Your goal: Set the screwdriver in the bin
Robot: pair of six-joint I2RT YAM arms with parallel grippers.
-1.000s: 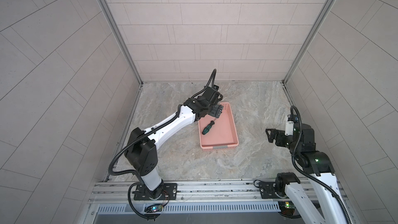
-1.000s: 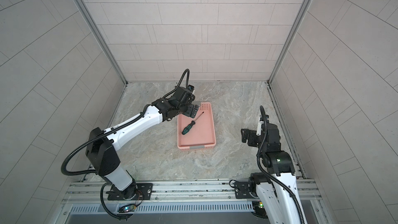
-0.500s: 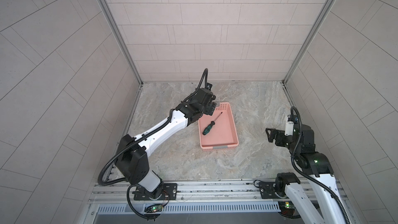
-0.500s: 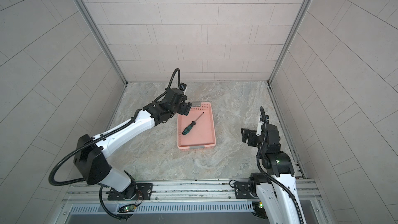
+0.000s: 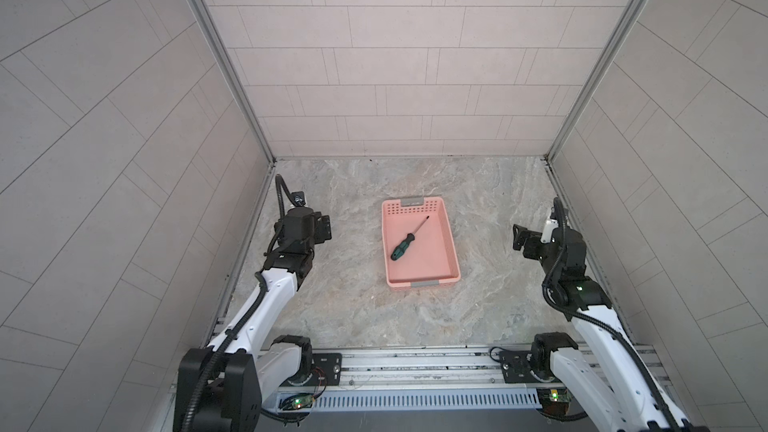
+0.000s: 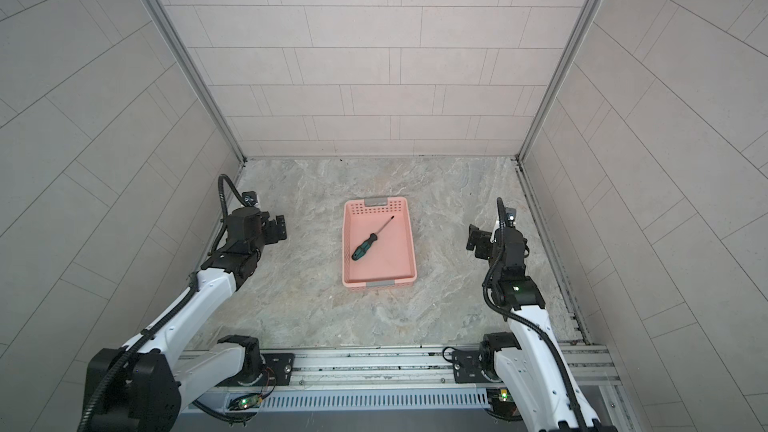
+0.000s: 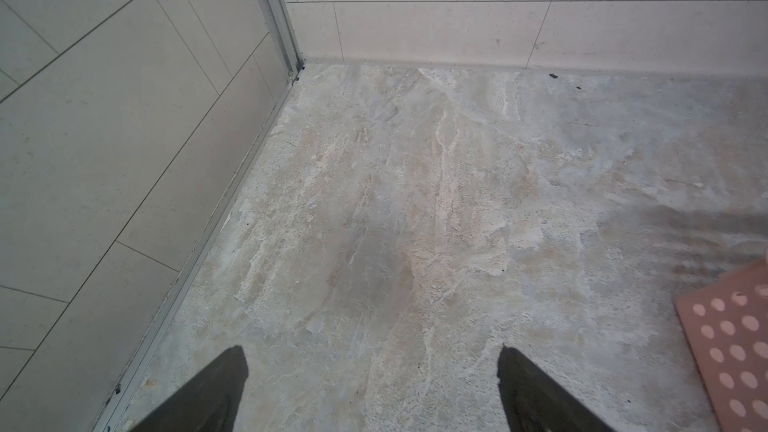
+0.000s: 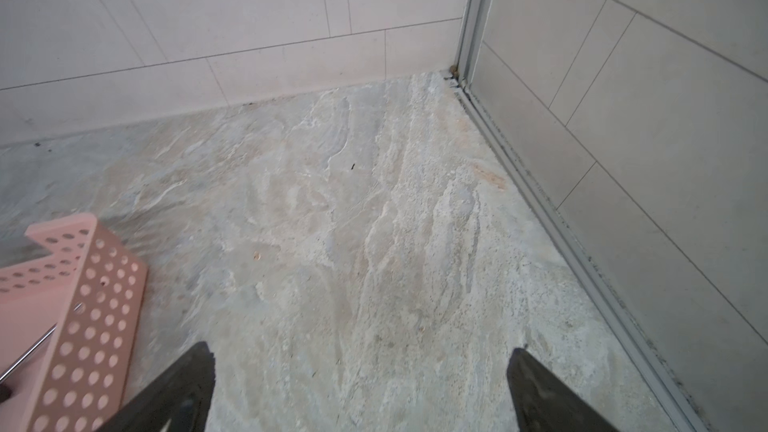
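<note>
Screwdriver lies slantwise inside bin; job looks done. Left gripper, right gripper both spread wide, empty, well apart from bin. If you regrip: light, stiff, may roll (thin shaft slippery), so pinch thick handle

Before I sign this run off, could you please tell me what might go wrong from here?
The slim green-and-black screwdriver lies diagonally in the shallow salmon-pink perforated plastic bin, its tip near the far wall: a jolt might poke it through a hole. The open left gripper and open right gripper flank the bin; a sweep inward could nudge it.
</note>
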